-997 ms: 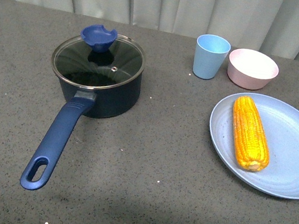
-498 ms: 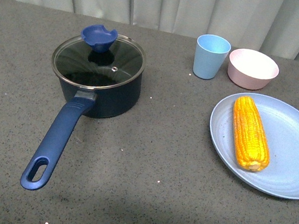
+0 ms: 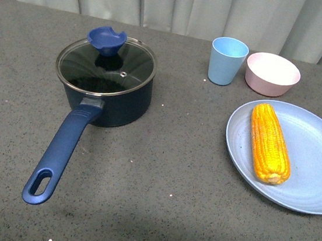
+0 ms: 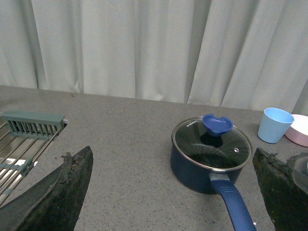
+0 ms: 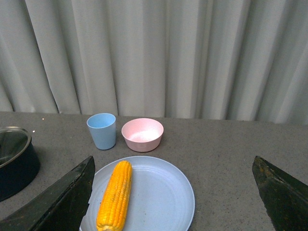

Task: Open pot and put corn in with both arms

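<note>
While left gripper (image 4: pixel 171 161) and right gripper (image 5: pixel 173 166) stand wide and empty, lidded pot (image 3: pixel 106 99) sits left on the table (image 3: pixel 159 179), corn (image 3: pixel 270 143) on plate (image 3: pixel 320 163) right. Glass lid (image 3: pixel 111 70) likely fragile, slick: take the knob (image 3: pixel 106 38). Corn likely firm, rolls: grip mid-cob.
</note>
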Robot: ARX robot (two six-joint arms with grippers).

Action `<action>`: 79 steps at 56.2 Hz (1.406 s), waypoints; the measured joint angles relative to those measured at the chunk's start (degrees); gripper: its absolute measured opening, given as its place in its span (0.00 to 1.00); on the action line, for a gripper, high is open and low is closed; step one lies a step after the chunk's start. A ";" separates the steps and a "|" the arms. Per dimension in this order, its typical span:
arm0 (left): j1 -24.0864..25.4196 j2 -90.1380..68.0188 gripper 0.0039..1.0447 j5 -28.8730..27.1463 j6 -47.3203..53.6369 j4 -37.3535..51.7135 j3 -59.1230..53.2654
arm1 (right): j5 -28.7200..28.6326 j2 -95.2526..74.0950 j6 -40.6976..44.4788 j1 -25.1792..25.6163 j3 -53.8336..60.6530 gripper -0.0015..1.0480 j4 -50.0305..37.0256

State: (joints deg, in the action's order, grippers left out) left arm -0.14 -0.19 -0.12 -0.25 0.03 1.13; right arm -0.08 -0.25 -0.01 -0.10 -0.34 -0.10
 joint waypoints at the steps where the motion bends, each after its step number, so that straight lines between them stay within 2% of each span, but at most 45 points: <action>1: 0.00 0.00 0.94 0.00 0.00 0.00 0.00 | 0.00 0.00 0.00 0.00 0.00 0.91 0.00; 27: 0.00 0.00 0.94 0.02 0.00 0.00 0.00 | 0.00 0.00 0.00 0.00 0.00 0.91 0.00; 28: -0.92 -0.48 0.94 -2.03 -0.57 -0.55 0.09 | 0.00 0.00 0.00 0.00 0.00 0.91 0.00; 30: -3.80 -2.91 0.94 -12.59 -2.62 -1.64 0.33 | 0.00 0.00 0.00 0.00 0.00 0.91 0.00; 32: -5.49 -6.40 0.94 -19.08 -3.67 -0.81 0.31 | 0.11 0.00 0.00 0.00 0.00 0.91 0.00; 35: -5.75 -10.14 0.94 -21.94 -4.87 1.42 0.31 | 0.02 0.00 0.00 0.02 0.00 0.91 0.00; 39: -5.64 -14.25 0.94 -21.57 -5.77 5.22 0.31 | 0.02 0.00 0.00 0.02 0.00 0.91 0.00; 45: -5.07 -24.17 0.94 -18.16 -7.54 15.89 0.44 | 0.00 0.00 0.00 0.02 0.00 0.91 0.00; 51: -4.85 -45.81 0.94 -15.67 -9.11 35.39 3.26 | 0.00 0.00 0.00 0.02 0.00 0.91 0.00; 57: -5.62 -62.64 0.94 -14.60 -10.91 46.49 8.96 | 0.00 0.00 0.00 0.02 0.00 0.91 0.00; 66: -7.65 -80.89 0.94 -12.81 -12.13 53.64 18.69 | 0.00 0.00 0.00 0.02 0.00 0.91 0.00; 79: -10.67 -96.76 0.94 -8.98 -11.89 53.70 31.50 | 0.00 0.00 0.00 0.02 0.00 0.91 0.00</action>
State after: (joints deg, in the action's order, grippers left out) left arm -10.81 -96.95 -9.10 -12.14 53.74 32.62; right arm -0.08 -0.25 -0.01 -0.08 -0.34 -0.10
